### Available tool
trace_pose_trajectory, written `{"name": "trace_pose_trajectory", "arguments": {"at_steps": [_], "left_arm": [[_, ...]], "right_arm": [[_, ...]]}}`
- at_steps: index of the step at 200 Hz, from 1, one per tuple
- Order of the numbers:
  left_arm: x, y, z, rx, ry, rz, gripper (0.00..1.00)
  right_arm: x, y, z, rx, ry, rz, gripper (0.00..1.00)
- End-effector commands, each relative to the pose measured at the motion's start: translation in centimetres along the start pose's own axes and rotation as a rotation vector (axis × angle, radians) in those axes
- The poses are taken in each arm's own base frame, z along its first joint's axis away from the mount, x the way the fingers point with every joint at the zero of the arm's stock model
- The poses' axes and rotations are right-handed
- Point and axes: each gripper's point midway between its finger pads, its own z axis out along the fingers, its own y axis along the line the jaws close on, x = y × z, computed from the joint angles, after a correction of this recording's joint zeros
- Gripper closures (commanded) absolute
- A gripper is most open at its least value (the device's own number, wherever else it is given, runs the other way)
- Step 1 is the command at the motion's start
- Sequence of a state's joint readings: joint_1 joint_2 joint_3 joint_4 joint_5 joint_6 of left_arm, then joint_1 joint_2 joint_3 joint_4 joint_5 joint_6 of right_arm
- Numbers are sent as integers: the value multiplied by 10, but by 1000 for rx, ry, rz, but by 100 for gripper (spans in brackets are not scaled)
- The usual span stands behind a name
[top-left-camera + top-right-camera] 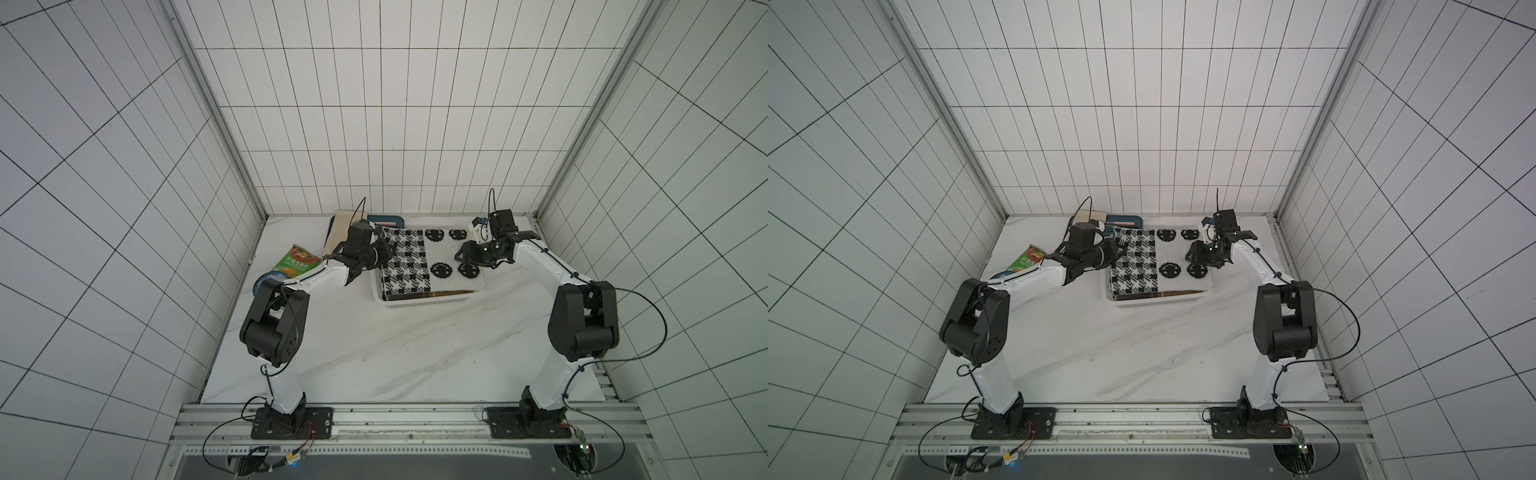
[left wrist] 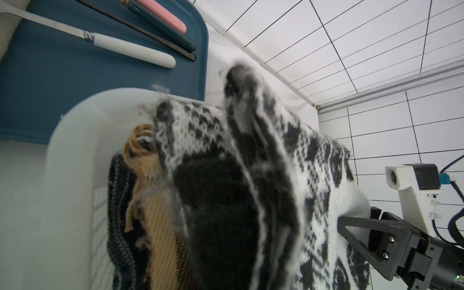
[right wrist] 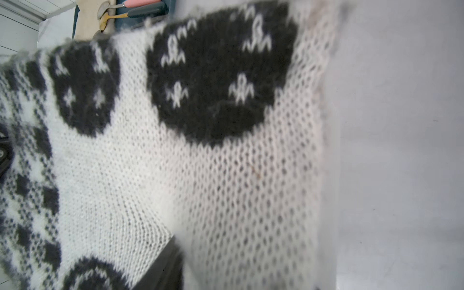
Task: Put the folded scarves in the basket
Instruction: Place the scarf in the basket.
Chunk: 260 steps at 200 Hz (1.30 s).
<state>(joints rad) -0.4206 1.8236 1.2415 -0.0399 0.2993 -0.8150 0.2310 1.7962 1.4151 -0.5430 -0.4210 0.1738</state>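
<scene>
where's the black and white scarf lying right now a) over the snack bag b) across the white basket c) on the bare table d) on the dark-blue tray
b: the black-and-white scarf lies across the white basket, covering most of its opening.

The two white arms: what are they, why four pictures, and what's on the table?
They are two robot arms mounted at a table, each ending in a two-fingered gripper. Two pictures look down from overhead; the other two come from cameras on the wrists, hence the close-up wool. A black-and-white knitted scarf lies over a white basket. The left gripper is at one edge, fingers hidden by wool; the right gripper, jaws apart, is at the opposite edge. Behind sits a blue tray of cutlery; a snack bag lies aside.
</scene>
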Motion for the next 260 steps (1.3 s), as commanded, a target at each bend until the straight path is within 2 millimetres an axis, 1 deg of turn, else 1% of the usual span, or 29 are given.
{"name": "trace_pose_trajectory", "arguments": {"at_steps": [1, 22, 24, 29, 48, 87, 96, 111, 128, 151, 170, 191, 226, 246, 260], "left_arm": [[-19, -6, -13, -18, -49, 34, 85], [-18, -4, -15, -20, -50, 28, 91], [-18, -5, -16, -19, -55, 30, 92], [-19, -3, -18, -23, -68, 32, 100], [-23, 2, -23, -45, -93, 49, 100], [-21, 16, -16, -50, -53, 27, 100], [-17, 18, -13, -54, -32, 27, 95], [-17, 20, -14, -71, -38, 39, 92], [-20, 16, -19, -80, -42, 50, 77], [-25, 6, -30, -69, -60, 69, 75], [-29, 3, -38, -79, -75, 81, 66], [-33, 1, -48, -87, -86, 87, 64], [-44, 0, -66, -107, -132, 105, 63], [-49, 7, -72, -133, -140, 105, 62], [-51, 11, -78, -176, -146, 121, 60]], "right_arm": [[-5, -7, -18, 51, -77, -1, 46], [-5, -5, -24, 54, -94, -4, 44], [-5, -5, -25, 54, -96, -3, 44], [-5, -5, -25, 57, -99, -2, 43], [-3, -6, -23, 57, -96, -1, 41], [3, -6, -16, 68, -83, -3, 41], [3, -6, -16, 71, -83, -6, 41], [0, -6, -21, 95, -103, -11, 41], [-3, 2, -30, 93, -126, -28, 40], [-8, 14, -45, 102, -165, -56, 40], [-10, 17, -55, 128, -184, -72, 40], [-8, 22, -61, 115, -192, -75, 40], [-4, 35, -62, 96, -202, -100, 39], [-2, 41, -58, 93, -196, -122, 39], [0, 51, -51, 64, -186, -144, 39]]}}
